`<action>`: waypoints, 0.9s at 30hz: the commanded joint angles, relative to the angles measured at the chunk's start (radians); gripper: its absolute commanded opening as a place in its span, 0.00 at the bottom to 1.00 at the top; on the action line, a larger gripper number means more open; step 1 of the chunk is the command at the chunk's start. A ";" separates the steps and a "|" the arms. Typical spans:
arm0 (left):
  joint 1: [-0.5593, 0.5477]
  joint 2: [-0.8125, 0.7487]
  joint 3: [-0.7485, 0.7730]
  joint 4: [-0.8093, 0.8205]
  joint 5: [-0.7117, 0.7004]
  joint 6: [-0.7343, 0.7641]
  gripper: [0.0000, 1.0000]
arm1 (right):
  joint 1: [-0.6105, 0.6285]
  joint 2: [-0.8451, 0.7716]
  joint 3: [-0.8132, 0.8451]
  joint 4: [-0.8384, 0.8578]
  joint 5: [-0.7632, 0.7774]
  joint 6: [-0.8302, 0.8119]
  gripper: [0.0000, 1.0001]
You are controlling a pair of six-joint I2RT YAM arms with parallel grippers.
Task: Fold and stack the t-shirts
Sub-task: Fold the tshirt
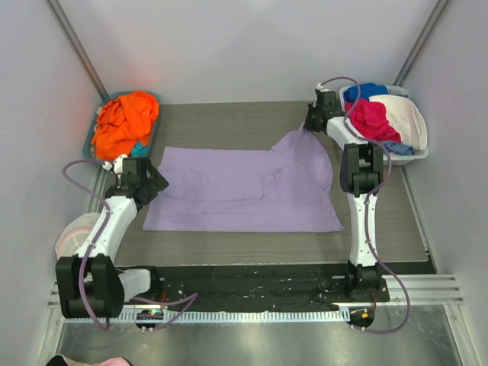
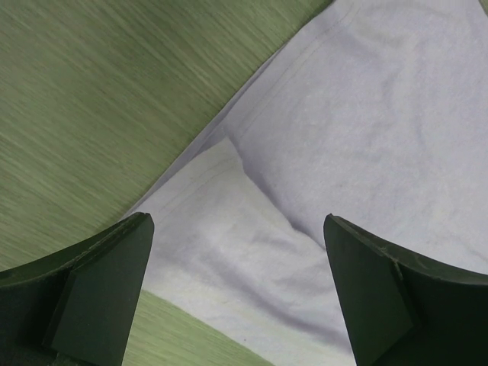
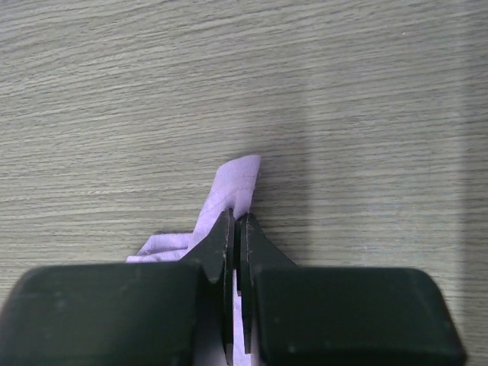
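Grey wood-grain table (image 1: 229, 114) fills the booth. Near, at nine o'clock, the left gripper (image 1: 149, 183) hangs spread wide over one edge of the lavender t-shirt (image 1: 229, 191), which lies flat mid-table. Farther, at one o'clock, the right gripper (image 1: 309, 123) pinches its corner tight. Beyond, at eleven, an orange t-shirt (image 1: 126, 122) lies heaped.
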 commanded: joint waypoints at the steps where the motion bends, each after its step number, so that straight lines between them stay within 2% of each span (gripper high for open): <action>1: -0.001 0.127 0.098 0.078 -0.043 0.011 1.00 | -0.004 -0.056 -0.015 0.034 -0.012 0.001 0.01; 10: -0.006 0.446 0.352 0.161 -0.086 0.020 0.97 | -0.005 -0.102 -0.101 0.061 -0.018 0.006 0.01; 11: -0.050 0.498 0.393 0.172 -0.077 0.040 0.96 | -0.005 -0.097 -0.099 0.061 -0.022 0.007 0.01; 17: -0.132 0.678 0.578 0.203 -0.076 0.223 0.95 | -0.007 -0.088 -0.096 0.061 -0.035 0.013 0.01; 27: -0.139 0.879 0.754 0.189 -0.086 0.413 0.95 | -0.014 -0.080 -0.090 0.060 -0.055 0.019 0.01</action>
